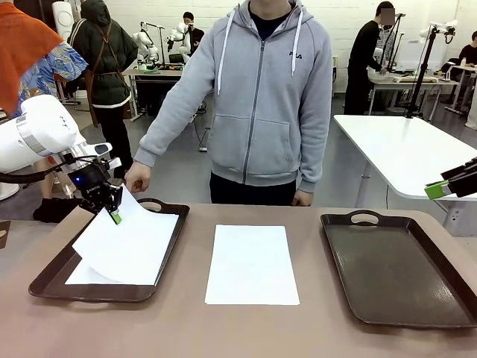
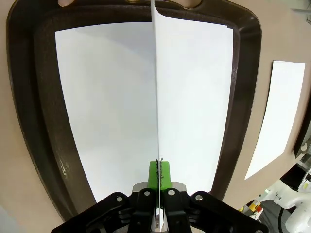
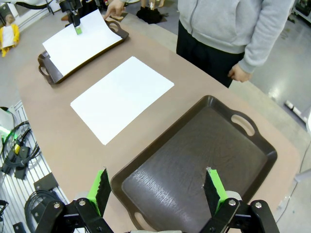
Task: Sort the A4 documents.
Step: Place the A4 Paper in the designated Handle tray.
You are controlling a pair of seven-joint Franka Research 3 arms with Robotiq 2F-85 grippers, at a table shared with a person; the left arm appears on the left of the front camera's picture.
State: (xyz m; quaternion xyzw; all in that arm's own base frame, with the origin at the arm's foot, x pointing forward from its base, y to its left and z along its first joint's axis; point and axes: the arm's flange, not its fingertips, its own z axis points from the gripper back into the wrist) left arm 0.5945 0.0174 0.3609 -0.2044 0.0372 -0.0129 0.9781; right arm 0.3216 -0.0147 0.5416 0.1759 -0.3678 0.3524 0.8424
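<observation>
Paper sat clamped in the left tool [image 1: 115, 217], whose jaws were closed tight on one edge of the pinched A4 sheet [image 1: 128, 242]. That sheet stood high at the gripped end and sloped down over the left tray [image 1: 51, 280] toward the tray's right side. In the left wrist view the same sheet ran edge-on as a thin line, straight away from the green pads [image 2: 164, 174]. A second A4 sheet [image 1: 80, 276] lay flat inside the left tray beneath it, one near corner showing past the pinched sheet in the front view; whether the two sheets touched could not be told. A third A4 sheet [image 1: 251, 263] lay flat on the brown desk [image 1: 223, 332] between the two trays, clear of both. The right tray [image 1: 395, 270] was dark brown with a handle cut into its far rim and held no paper. The right tool [image 3: 158, 180] hovered above that tray's near end with its jaws spread wide and nothing between them. A person in a grey hooded top stood at the far side of the desk. The person's hand [image 1: 138, 177] reached down just beside the far handle of the left tray, close to the left tool, while the other hand [image 1: 302, 198] hung at the desk's far edge.
</observation>
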